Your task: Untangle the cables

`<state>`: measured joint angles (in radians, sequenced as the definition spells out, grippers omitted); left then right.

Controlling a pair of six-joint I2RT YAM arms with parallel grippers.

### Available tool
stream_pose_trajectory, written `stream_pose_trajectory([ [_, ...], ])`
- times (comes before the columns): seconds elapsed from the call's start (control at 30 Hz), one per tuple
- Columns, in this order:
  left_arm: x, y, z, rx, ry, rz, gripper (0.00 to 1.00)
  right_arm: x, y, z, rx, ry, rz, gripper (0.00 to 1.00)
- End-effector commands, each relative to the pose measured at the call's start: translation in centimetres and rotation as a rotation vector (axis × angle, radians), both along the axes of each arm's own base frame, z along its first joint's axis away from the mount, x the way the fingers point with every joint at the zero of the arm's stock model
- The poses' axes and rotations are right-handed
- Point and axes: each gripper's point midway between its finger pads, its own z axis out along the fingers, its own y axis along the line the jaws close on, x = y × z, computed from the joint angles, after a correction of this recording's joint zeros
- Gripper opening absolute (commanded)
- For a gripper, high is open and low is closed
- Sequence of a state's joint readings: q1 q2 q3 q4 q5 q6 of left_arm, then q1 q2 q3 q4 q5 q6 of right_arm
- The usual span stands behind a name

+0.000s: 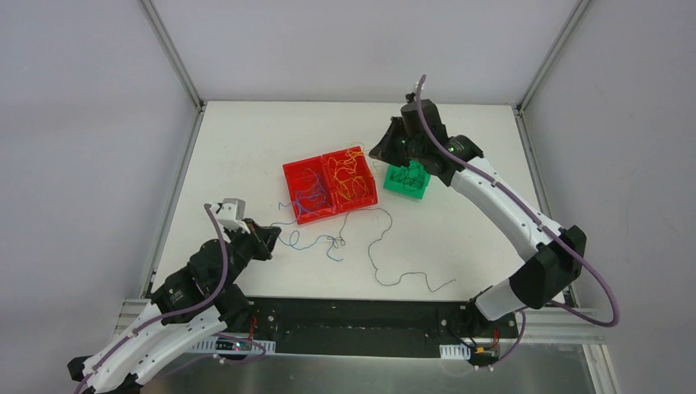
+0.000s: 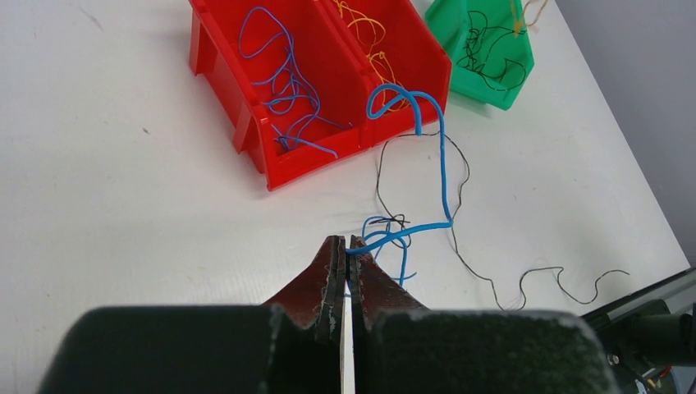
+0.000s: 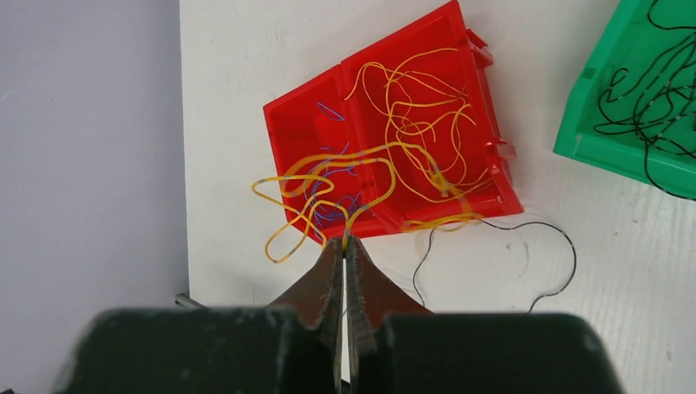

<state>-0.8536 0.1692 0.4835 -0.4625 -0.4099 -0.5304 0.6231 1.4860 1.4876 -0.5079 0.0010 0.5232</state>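
Left gripper (image 2: pixel 345 246) grips 1 blue cable (image 2: pixel 443 156) near the red bin (image 2: pixel 271 156). Right gripper (image 3: pixel 343 244) grips 1 yellow cable (image 3: pixel 373 152) trailing from that bin.

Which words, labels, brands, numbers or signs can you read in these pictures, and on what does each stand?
None can be read.
No print shows on the red bins, the green bin, the cables or the table.
Any marking on the arms is too small to tell.
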Motion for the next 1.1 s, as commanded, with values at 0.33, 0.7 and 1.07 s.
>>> stream_pose_trajectory([
  [0.33,0.0,0.1,4.0,-0.006,-0.058,-0.014,0.0,4.2,1.7,-12.8,-0.133,0.126,-0.071,0.0],
  [0.7,0.8,-2.2,10.8,0.02,-0.101,-0.097,0.0,0.5,3.6,-14.5,-0.122,0.13,0.092,0.72],
  [1.07,1.3,-3.8,14.3,0.027,-0.148,-0.154,0.0,-5.5,0.8,-10.9,-0.103,0.031,0.161,0.78],
])
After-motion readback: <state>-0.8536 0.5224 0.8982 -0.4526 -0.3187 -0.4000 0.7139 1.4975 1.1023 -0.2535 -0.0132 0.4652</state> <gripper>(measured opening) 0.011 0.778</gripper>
